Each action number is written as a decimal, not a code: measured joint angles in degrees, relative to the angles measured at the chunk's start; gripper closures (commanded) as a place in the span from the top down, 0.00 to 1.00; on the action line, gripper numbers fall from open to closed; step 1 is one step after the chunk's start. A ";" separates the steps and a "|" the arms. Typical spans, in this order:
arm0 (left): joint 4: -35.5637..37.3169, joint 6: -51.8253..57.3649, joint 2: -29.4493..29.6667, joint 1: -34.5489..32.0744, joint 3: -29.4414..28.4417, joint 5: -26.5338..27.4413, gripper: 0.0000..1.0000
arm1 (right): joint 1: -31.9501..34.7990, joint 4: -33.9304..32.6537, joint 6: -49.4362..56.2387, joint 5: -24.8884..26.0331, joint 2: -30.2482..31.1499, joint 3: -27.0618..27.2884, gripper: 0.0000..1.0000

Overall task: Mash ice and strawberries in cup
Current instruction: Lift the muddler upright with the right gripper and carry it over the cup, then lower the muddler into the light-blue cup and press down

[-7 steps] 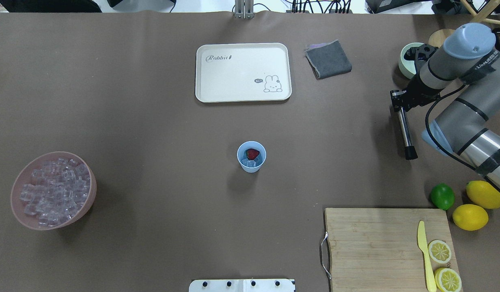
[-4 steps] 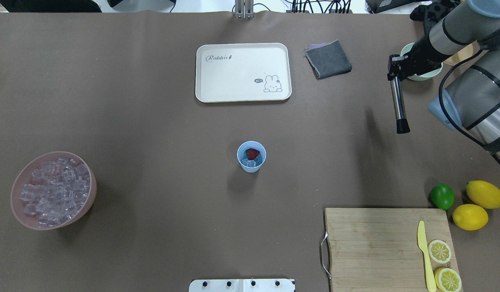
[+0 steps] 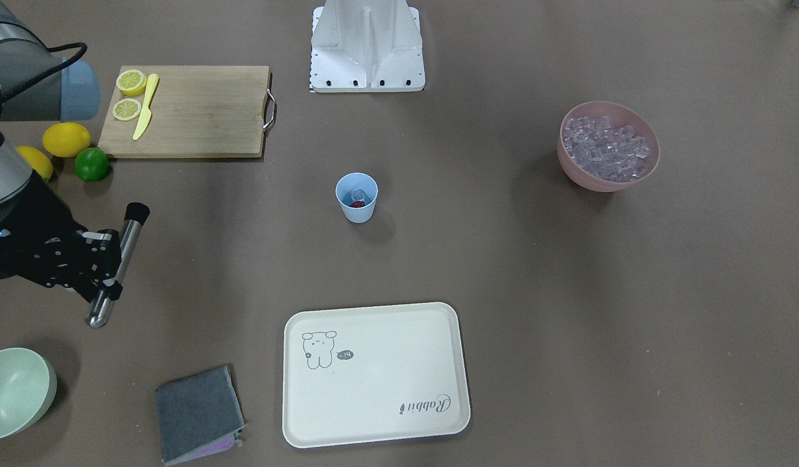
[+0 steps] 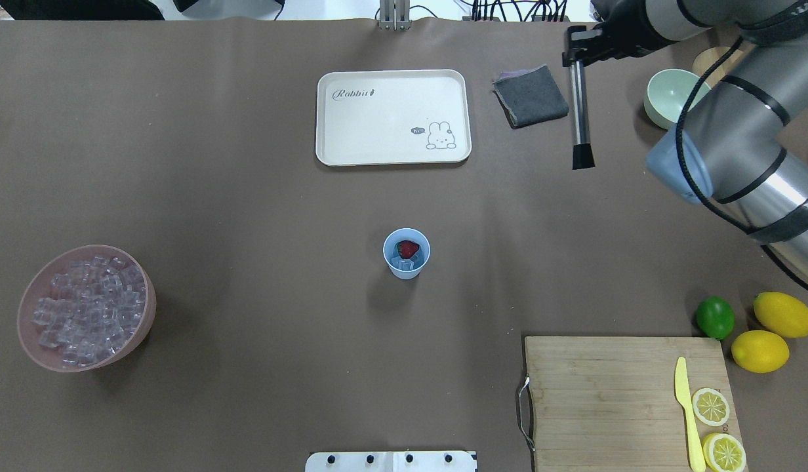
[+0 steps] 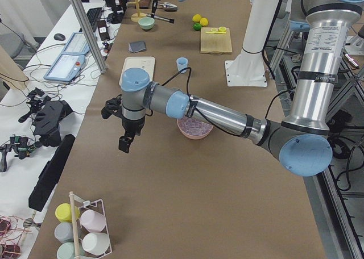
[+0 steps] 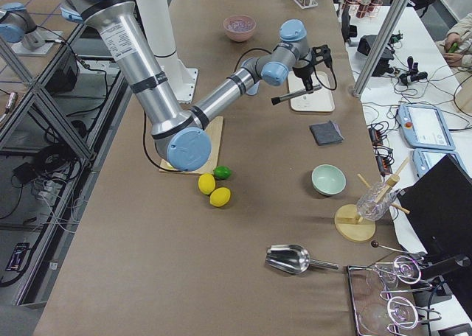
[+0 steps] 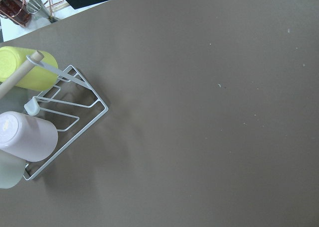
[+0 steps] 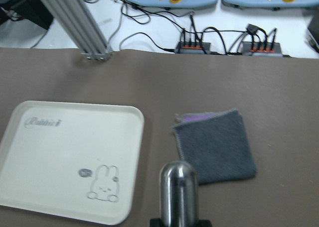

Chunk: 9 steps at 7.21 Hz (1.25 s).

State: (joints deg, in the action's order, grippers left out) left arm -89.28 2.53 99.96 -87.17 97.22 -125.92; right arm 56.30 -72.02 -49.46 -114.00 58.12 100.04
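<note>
The light-blue cup [image 4: 406,254] stands upright mid-table and also shows in the front view [image 3: 357,198]. In it lie a red strawberry [image 4: 408,248] and a few clear ice cubes [image 4: 401,264]. My right gripper [image 4: 578,51] is shut on a metal muddler [image 4: 580,111] with a black tip, held in the air beside the grey cloth, far back and right of the cup. The muddler's steel end shows at the bottom of the right wrist view [image 8: 178,189]. My left gripper [image 5: 125,143] shows only in the left exterior view, off the table's left end; I cannot tell if it is open or shut.
A pink bowl [image 4: 30,341] heaped with ice stands at the left. A cream tray [image 4: 351,131], grey cloth [image 4: 530,96] and pale green bowl [image 4: 673,98] lie at the back. Cutting board [image 4: 607,393], lime [image 4: 715,317] and lemons are front right. A cup rack [image 7: 60,112] lies under the left wrist.
My right arm has carried the muddler up and away, from beside the lime and lemons to the back of the table near the grey cloth. The cup has not moved.
</note>
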 measured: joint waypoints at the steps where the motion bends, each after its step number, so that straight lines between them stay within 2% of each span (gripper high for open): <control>1: 0.12 -0.13 0.10 -0.14 -0.89 0.02 0.98 | -3.08 1.11 -0.13 3.57 -3.23 1.10 0.00; 2: 0.18 -0.15 -0.05 -0.32 -1.68 0.00 0.98 | -5.83 5.64 -0.15 7.05 -4.74 1.65 0.00; 3: 0.26 -0.15 -0.24 -0.59 -2.37 -0.02 0.98 | -8.93 13.63 -0.15 11.42 -4.28 1.80 0.00; 5: 0.32 0.01 -0.33 -1.44 -4.59 -0.08 0.98 | -17.04 31.84 0.01 23.99 -0.02 1.37 0.00; 6: 0.28 0.14 -0.32 -1.60 -5.59 -0.12 0.98 | -19.73 39.17 0.22 28.09 1.54 0.82 0.00; 9: 0.07 0.36 -0.29 -1.68 -7.48 -0.27 0.98 | -22.18 52.06 0.60 32.85 3.73 -1.29 0.00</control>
State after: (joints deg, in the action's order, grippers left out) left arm -89.21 2.89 99.67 -88.86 89.74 -126.20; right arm 34.12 -19.95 -48.85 -81.14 61.86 98.75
